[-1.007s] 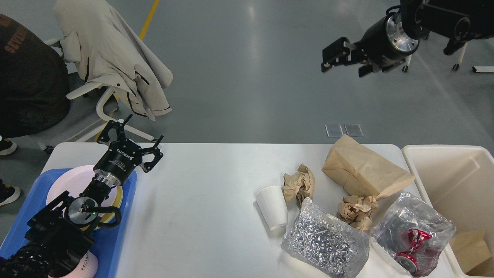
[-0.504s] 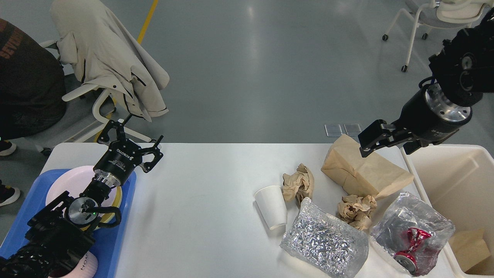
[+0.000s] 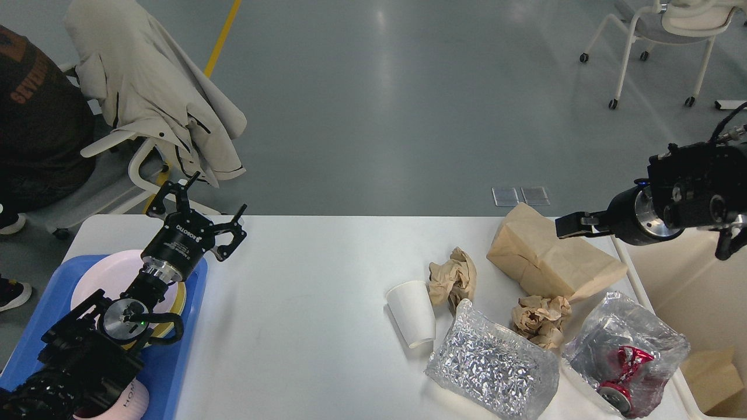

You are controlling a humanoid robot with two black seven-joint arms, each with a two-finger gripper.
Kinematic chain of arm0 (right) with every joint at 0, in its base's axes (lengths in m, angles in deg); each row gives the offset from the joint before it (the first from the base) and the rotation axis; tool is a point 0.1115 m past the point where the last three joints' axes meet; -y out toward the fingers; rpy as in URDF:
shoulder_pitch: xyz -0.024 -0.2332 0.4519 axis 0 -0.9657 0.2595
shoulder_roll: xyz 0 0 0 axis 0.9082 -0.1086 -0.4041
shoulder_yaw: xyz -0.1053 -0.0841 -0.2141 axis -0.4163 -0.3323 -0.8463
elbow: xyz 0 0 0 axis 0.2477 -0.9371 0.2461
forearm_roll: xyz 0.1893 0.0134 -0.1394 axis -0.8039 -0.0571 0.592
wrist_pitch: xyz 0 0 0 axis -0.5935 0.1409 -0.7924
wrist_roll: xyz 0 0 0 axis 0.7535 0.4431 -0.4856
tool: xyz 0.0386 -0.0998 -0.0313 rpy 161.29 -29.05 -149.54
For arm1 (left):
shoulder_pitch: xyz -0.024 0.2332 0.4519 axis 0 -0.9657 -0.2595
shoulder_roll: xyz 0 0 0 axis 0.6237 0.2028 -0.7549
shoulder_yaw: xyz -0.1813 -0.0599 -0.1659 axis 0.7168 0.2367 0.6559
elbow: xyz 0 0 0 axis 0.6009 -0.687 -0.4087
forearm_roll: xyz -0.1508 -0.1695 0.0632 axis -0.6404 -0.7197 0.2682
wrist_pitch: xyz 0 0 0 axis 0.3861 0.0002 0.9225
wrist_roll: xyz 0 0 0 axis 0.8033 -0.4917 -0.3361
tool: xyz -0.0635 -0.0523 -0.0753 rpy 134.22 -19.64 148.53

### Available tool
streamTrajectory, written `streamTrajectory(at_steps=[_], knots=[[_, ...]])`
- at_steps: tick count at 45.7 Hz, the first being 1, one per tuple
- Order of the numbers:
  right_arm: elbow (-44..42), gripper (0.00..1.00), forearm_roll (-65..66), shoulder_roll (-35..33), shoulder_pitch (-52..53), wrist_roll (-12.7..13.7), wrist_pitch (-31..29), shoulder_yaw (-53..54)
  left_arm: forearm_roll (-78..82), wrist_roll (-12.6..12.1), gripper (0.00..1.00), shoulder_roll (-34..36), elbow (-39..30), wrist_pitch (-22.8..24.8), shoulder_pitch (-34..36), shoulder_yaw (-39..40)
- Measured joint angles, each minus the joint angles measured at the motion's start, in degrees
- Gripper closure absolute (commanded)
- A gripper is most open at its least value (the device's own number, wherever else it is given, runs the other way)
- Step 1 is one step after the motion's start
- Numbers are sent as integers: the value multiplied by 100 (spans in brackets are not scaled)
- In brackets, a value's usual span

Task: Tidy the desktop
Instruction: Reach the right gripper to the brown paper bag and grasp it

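Note:
The white desktop (image 3: 303,326) fills the lower part of the head view. On its right half lie a tipped white paper cup (image 3: 412,312), two crumpled brown paper wads (image 3: 453,276) (image 3: 540,318), a brown paper bag (image 3: 551,256), a silvery plastic bag (image 3: 491,364) and a clear bag holding a crushed red can (image 3: 627,361). My left gripper (image 3: 201,201) is open and empty above the desktop's far left corner. My right gripper (image 3: 561,226) hovers over the brown paper bag, seen edge-on, so its fingers cannot be told apart.
A blue tray (image 3: 175,361) with stacked plates (image 3: 111,271) and a cup sits at the left under my left arm. A cream bin (image 3: 677,291) holding brown paper stands at the right edge. A chair with a jacket (image 3: 157,99) and a seated person are behind the table.
My right arm has swung down from high above the floor to just over the brown paper bag. My left arm has not moved. The items on the desktop are unchanged.

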Motion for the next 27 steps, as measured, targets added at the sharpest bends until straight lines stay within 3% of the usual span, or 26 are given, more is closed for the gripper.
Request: streamTrajectory(at_steps=[9, 18, 25, 27], knots=[[-856, 0, 388, 218, -1111, -41, 441, 115, 0, 0, 0, 0, 0, 0, 0, 0], [-1145, 0, 381, 610, -1895, -13, 1382, 298, 0, 8, 0, 0, 1, 0, 0, 0], [-1752, 0, 186, 846, -2510, 17, 1681, 354, 0, 8, 0, 0, 1, 0, 0, 1], [-1973, 4, 131, 879, -2703, 24, 1728, 355, 0, 8, 0, 0, 1, 0, 0, 1]])
